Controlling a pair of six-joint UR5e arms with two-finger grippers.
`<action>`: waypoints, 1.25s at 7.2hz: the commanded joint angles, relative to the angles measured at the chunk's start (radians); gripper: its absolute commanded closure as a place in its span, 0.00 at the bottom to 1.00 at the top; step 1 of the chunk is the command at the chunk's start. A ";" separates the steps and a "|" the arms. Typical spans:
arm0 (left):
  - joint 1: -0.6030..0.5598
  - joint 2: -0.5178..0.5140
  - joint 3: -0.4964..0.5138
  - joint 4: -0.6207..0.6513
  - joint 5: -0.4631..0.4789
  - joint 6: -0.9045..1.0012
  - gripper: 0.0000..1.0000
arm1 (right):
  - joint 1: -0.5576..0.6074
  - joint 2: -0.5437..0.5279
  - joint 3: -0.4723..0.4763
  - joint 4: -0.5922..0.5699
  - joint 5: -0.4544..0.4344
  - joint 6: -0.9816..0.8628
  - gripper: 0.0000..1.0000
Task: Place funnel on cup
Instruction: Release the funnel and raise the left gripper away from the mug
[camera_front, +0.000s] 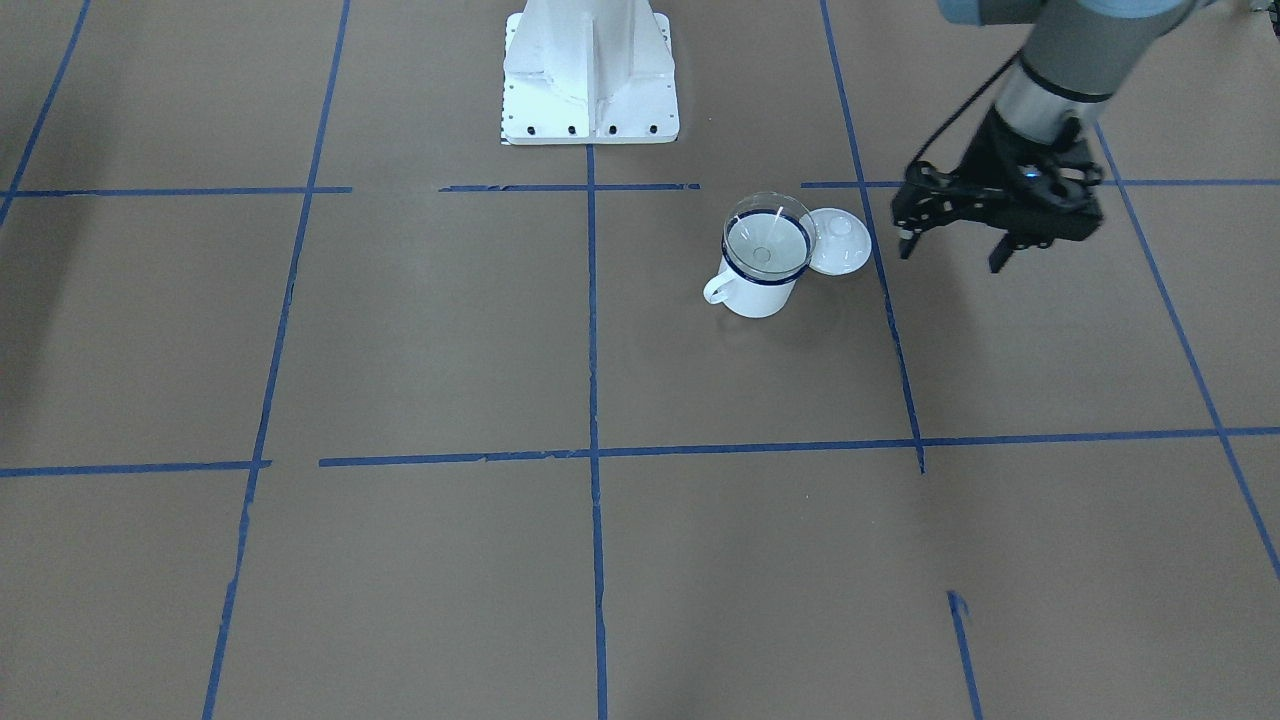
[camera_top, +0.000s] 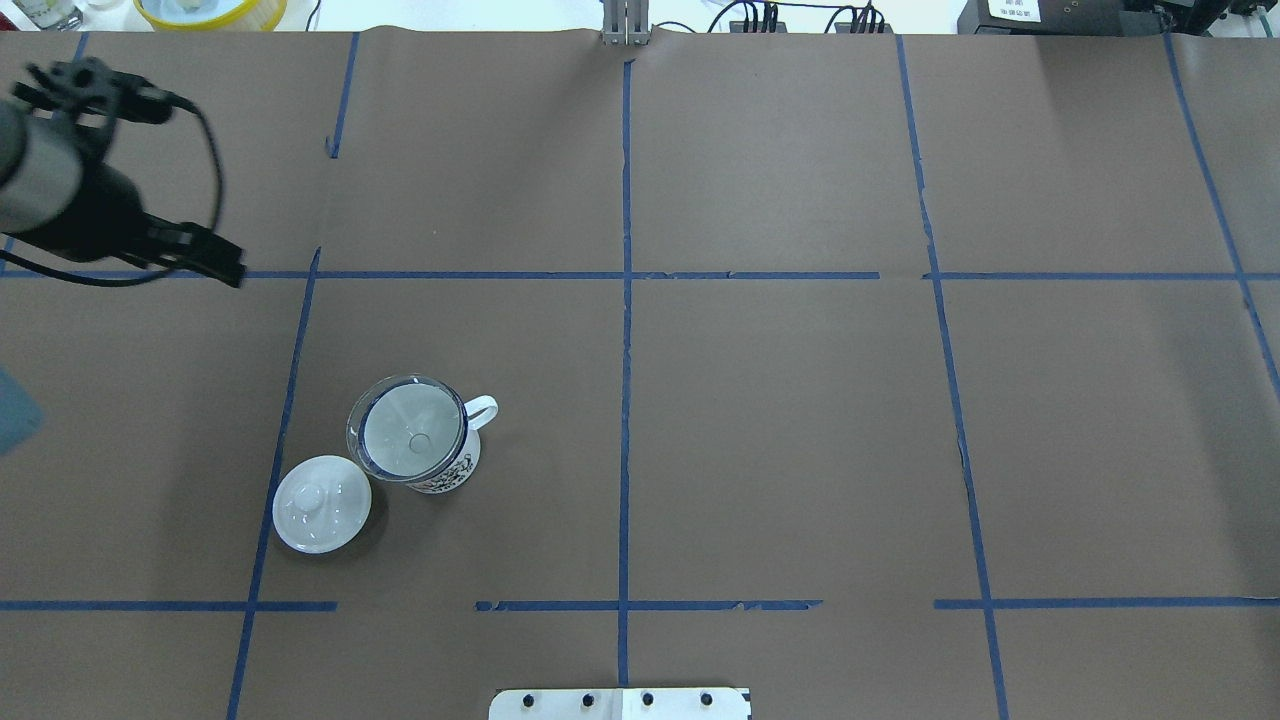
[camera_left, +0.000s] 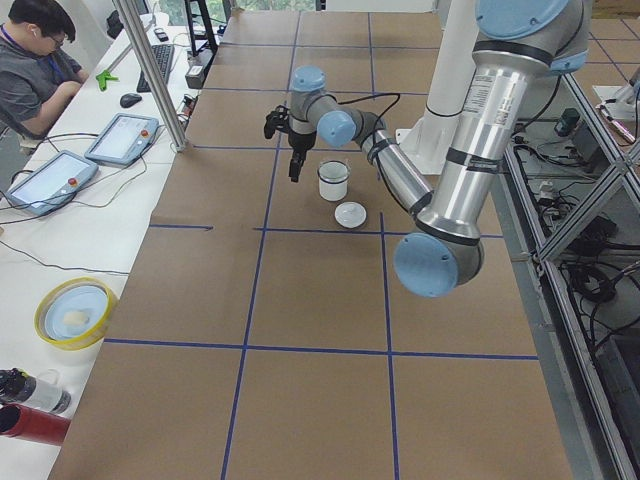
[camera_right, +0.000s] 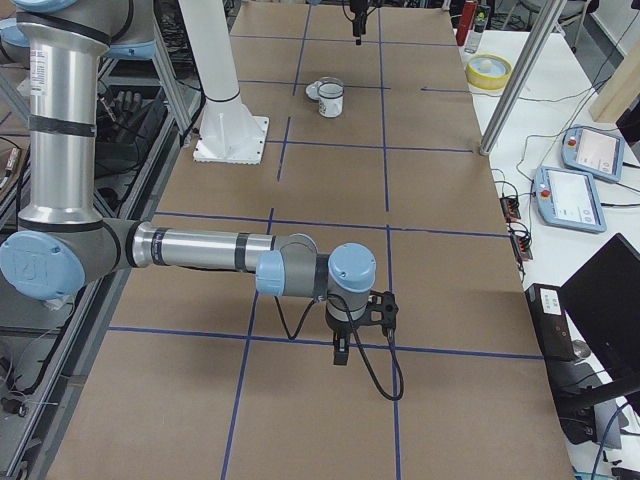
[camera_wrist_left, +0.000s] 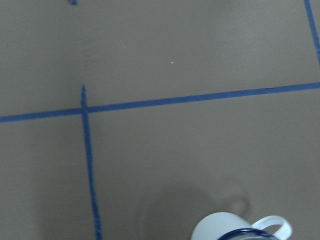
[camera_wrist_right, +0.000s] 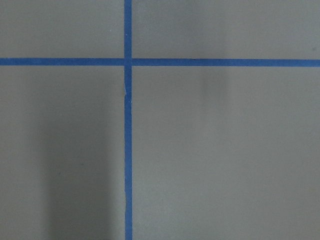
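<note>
Clear funnel (camera_front: 767, 240) sits in cup (camera_front: 757, 296); left gripper (camera_front: 952, 251) spread, empty; right gripper (camera_right: 341, 352) empty, its opening unclear.

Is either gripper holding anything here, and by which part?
Nothing is held. The left gripper is open and empty; the funnel rests on the cup. The right gripper carries nothing visible.

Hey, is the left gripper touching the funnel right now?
Apart. The front-facing view shows the left gripper open and well clear of the funnel, with the small white lid between them.
</note>
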 joint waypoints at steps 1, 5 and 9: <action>-0.309 0.191 0.107 -0.061 -0.101 0.483 0.00 | 0.000 0.000 0.000 0.000 0.000 0.000 0.00; -0.556 0.306 0.341 -0.051 -0.187 0.767 0.00 | 0.000 0.000 -0.001 0.000 0.000 0.000 0.00; -0.588 0.339 0.324 -0.010 -0.187 0.763 0.00 | 0.000 0.000 0.000 0.000 0.000 0.000 0.00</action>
